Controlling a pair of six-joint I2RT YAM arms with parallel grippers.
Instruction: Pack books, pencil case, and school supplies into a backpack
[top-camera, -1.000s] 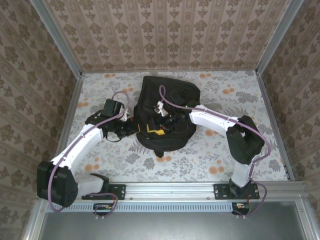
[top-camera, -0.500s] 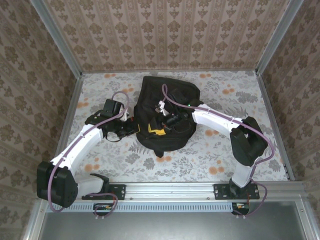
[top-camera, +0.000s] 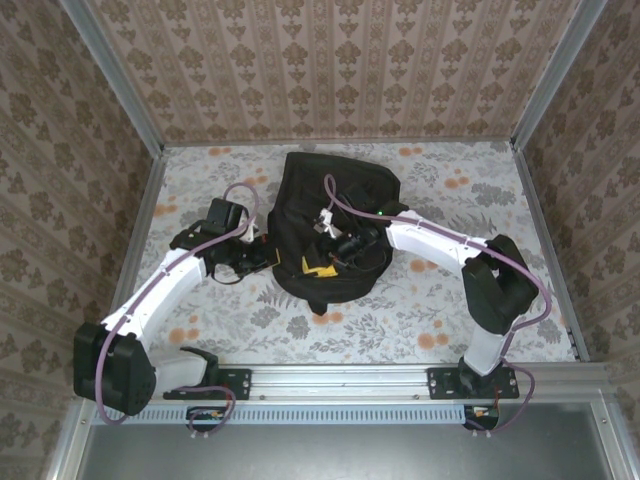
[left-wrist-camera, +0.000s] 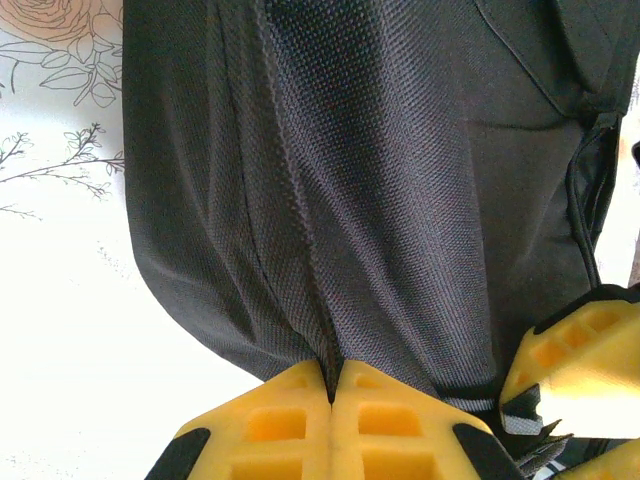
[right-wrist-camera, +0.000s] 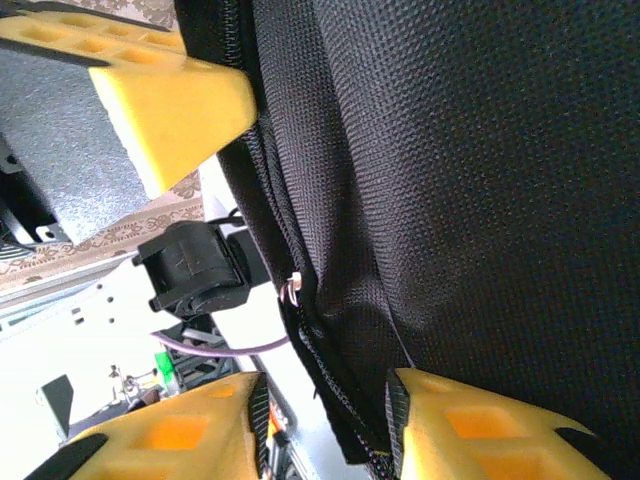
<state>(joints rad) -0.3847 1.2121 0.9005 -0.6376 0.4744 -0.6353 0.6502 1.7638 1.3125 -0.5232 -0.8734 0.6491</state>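
The black backpack (top-camera: 335, 225) lies in the middle of the table. At its left edge my left gripper (top-camera: 268, 258) is shut on a fold of the black fabric (left-wrist-camera: 330, 300), its yellow fingers (left-wrist-camera: 290, 420) pressed together. My right gripper (top-camera: 320, 264) is at the bag's near side. In the right wrist view the right gripper (right-wrist-camera: 325, 440) has its jaws apart, with the backpack's zip edge (right-wrist-camera: 335, 400) hanging between them and a small metal zip pull (right-wrist-camera: 293, 290) just above. The books, pencil case and school supplies are hidden.
The floral tablecloth (top-camera: 440, 310) runs to wallpapered walls with metal frame rails (top-camera: 150, 200) on three sides. The left arm's black wrist (right-wrist-camera: 195, 265) and purple cable (right-wrist-camera: 220, 345) are close beside the right gripper, and a left gripper finger (right-wrist-camera: 140, 90) is above.
The right gripper's jaws have narrowed a little around the backpack's edge, and the right elbow has shifted slightly right. The left arm has kept its grip and place.
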